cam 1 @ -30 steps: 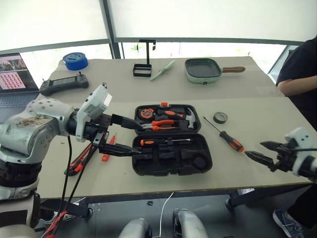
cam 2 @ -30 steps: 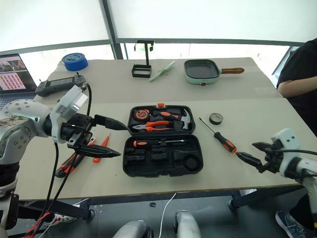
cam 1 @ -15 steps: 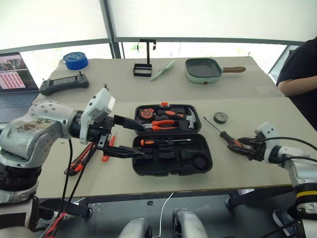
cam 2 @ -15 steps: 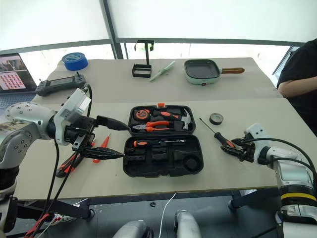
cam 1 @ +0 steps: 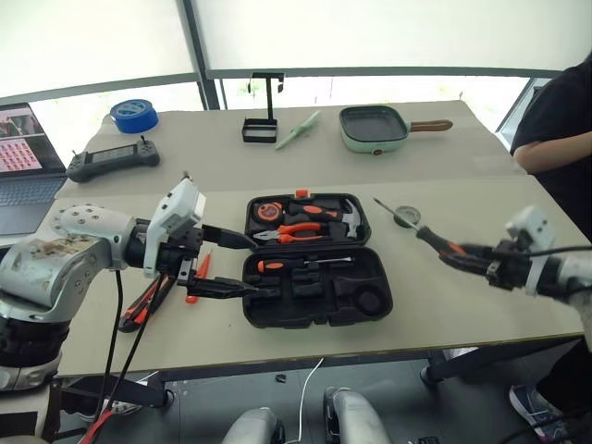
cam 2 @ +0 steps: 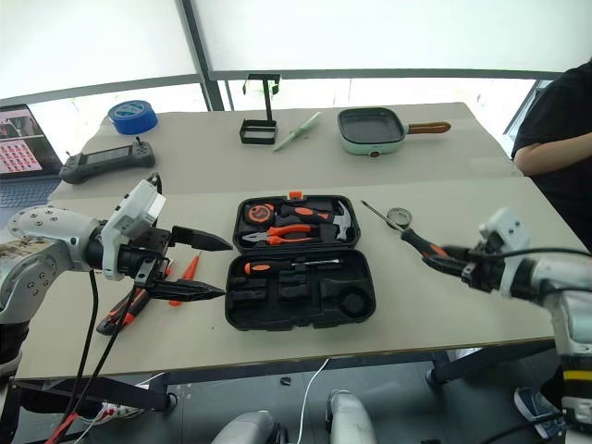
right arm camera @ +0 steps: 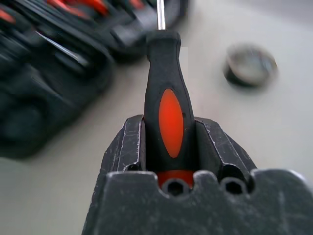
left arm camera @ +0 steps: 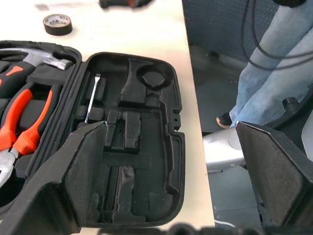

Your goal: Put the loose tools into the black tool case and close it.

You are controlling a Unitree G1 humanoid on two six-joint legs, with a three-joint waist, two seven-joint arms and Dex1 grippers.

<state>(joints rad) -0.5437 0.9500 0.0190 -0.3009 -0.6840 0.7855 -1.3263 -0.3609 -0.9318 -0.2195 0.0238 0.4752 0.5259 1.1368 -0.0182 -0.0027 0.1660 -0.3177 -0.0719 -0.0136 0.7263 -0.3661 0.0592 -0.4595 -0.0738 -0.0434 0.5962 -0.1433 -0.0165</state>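
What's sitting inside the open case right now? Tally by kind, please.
Tape measure: 1
Pliers: 1
Hammer: 1
Screwdriver: 1
Total: 4

Two head views looking forward and down over the worktop point(cam 1: 277, 157) from side by side, sharing the open tool case point(cam 1: 314, 259), with each wrist view set close along its own hand, left point(left arm camera: 171, 181) over that case, right point(right arm camera: 171, 142) over the bare worktop beside it.
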